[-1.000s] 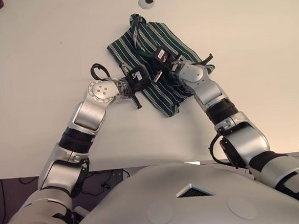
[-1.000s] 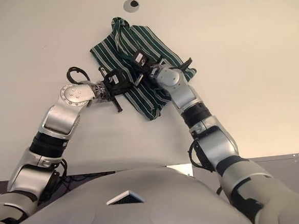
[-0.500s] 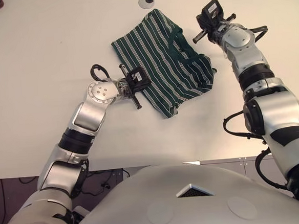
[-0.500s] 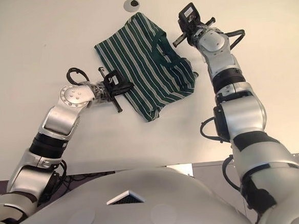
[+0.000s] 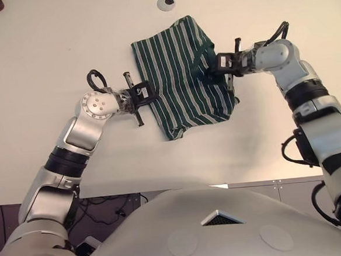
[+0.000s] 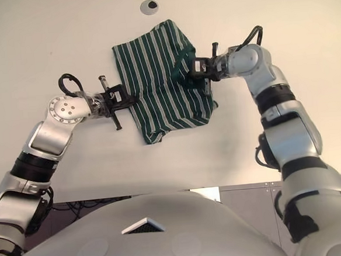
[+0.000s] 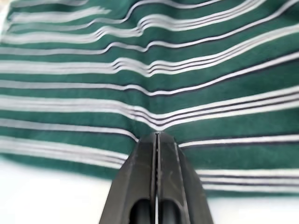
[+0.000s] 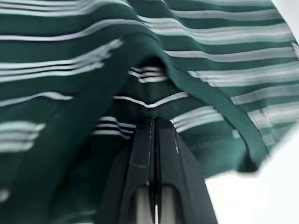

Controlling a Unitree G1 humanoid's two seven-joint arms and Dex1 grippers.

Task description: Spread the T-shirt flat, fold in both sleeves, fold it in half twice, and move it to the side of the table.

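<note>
On the table (image 5: 279, 15) the T-shirt (image 5: 178, 74) lies as a rumpled, part-folded block not yet moved aside, so folding looks unfinished; left gripper (image 7: 157, 136) pinches its left edge, right gripper (image 8: 153, 121) pinches its collar side; cable port (image 5: 165, 3) beyond its far edge, no obstruction.

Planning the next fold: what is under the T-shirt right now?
The white table shows all around the T-shirt, which lies on it. Whatever else may be beneath the fabric is covered and cannot be seen.

The T-shirt (image 5: 182, 80) is dark green with thin white stripes, on an off-white table (image 5: 37, 67).
</note>
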